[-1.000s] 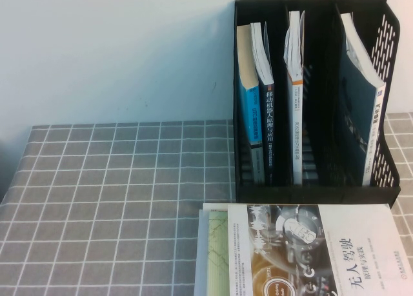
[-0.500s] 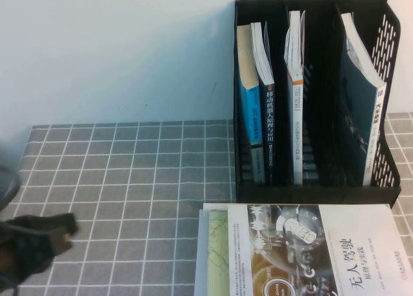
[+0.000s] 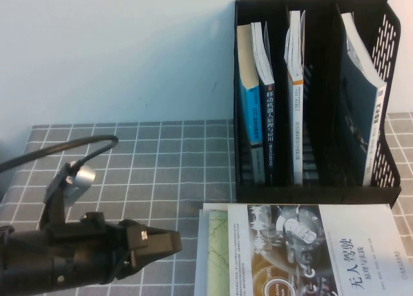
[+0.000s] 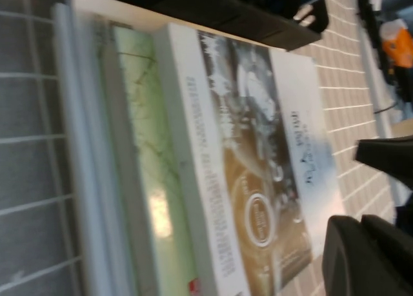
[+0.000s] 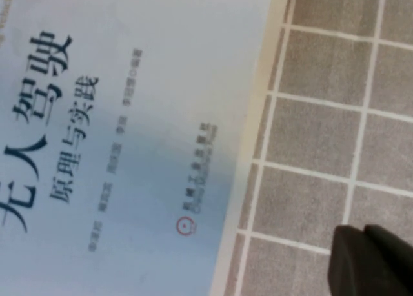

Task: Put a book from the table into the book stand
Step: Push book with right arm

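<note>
Left gripper [image 3: 169, 243], jaws closed, empty, nears the book [image 3: 310, 251]; I'm still approaching, next grasp its edge. Right gripper [image 5: 371, 260] hovers beside the book; it is closed and empty.

Book [image 3: 310, 251] cut off below; right pincer [image 5: 371, 260] mostly out of frame.

Four books stand upright in a row at the far right: a blue-spined book [image 3: 248, 109] just beside a dark-spined book [image 3: 268, 122] with white lettering, then a white book [image 3: 296, 115] with an orange band, then a large teal book [image 3: 358, 115] leaning right. A pale green book [image 3: 216, 251] [image 4: 151, 180] lies flat at the near edge, only its left strip showing. A plain white wall [image 3: 116, 51] rises behind
</note>
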`<state>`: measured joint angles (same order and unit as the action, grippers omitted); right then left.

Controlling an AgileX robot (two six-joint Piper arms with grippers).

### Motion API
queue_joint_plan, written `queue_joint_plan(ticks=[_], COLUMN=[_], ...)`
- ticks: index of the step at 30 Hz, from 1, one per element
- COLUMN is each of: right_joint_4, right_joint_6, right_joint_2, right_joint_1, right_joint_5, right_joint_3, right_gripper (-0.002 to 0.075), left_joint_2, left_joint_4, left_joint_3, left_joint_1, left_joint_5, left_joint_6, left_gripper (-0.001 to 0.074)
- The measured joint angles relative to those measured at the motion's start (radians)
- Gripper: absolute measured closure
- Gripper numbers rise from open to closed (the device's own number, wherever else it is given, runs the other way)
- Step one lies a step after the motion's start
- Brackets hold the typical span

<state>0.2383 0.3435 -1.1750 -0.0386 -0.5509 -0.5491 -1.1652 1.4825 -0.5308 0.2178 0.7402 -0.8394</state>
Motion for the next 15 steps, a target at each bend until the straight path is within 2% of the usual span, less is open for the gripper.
queue_joint_plan(ticks=[7,15], right_joint_4=[0.204,0.349], right_joint_6=[0.141,0.179], right_joint_2=[-0.126,-0.156], right_joint_1=[-0.07,-0.155], right_joint_5=[0.041,0.069], right_joint_3=[-0.013,-0.064], right_gripper=[0.0729,0.0729], left_joint_2=[-0.079,-0.176], left_joint_4=[0.161,0.2], left_joint_3=[-0.006,-0.006], left_joint_1=[0.0,0.0], left_joint_5=[0.101,0.135], left_joint_6=[-0.119,-0.139], left_gripper=[0.0736,0.0736])
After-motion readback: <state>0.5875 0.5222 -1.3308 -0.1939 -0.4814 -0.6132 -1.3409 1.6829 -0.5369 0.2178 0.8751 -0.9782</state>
